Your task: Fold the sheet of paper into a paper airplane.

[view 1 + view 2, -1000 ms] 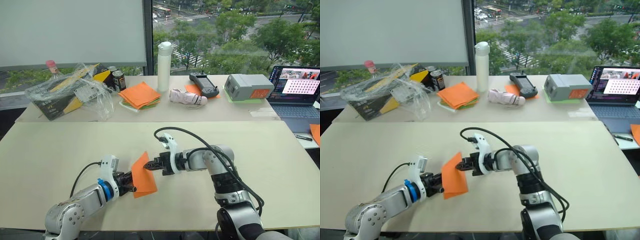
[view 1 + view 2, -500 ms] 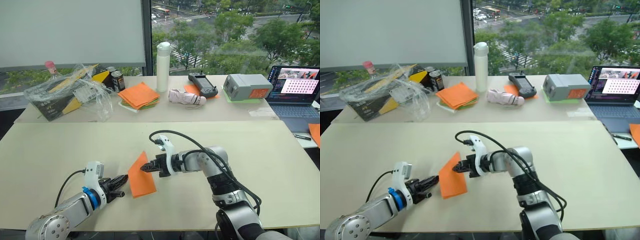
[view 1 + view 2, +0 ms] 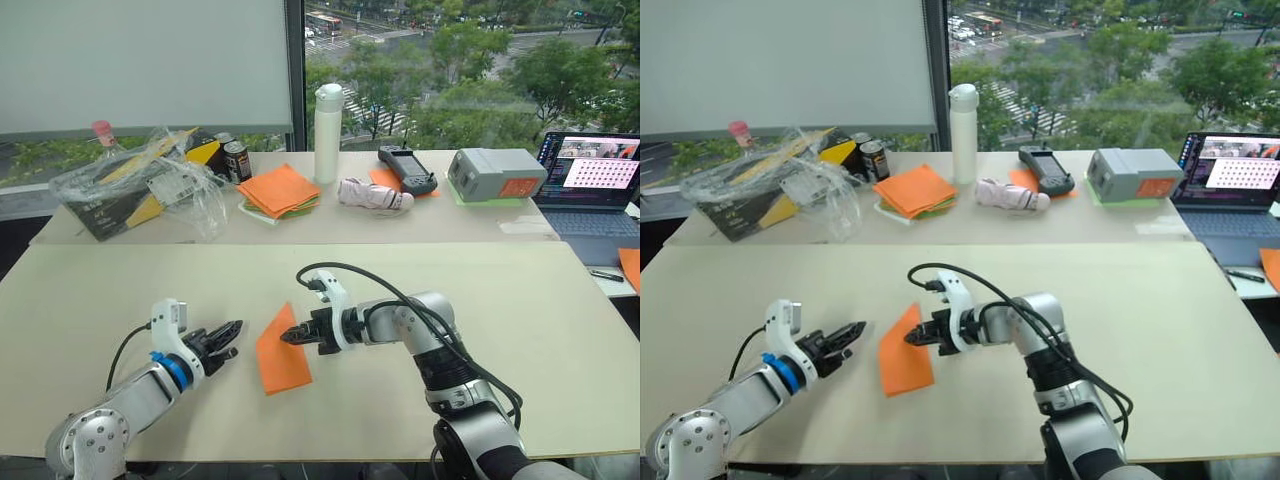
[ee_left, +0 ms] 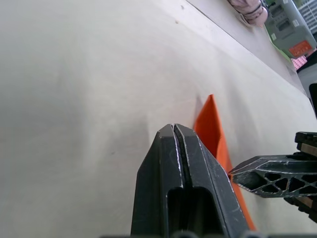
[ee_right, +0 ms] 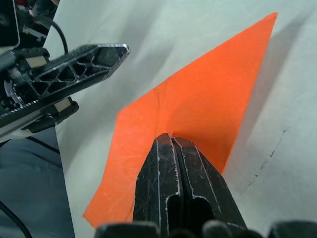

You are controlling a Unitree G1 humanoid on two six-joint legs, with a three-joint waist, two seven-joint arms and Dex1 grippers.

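The sheet of paper (image 3: 281,351), thin and floppy, lies mid-desk (image 3: 520,310), its right edge pinched by the right gripper (image 3: 290,336). The left gripper (image 3: 226,338), jaws closed and empty, sits just left; best grasped by an edge.

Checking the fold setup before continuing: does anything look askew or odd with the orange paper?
Yes. The sheet of paper is not lying flat: the right gripper pinches one edge, so it stands tilted off the table. The left gripper, fingers shut, is apart from it, gripping nothing.
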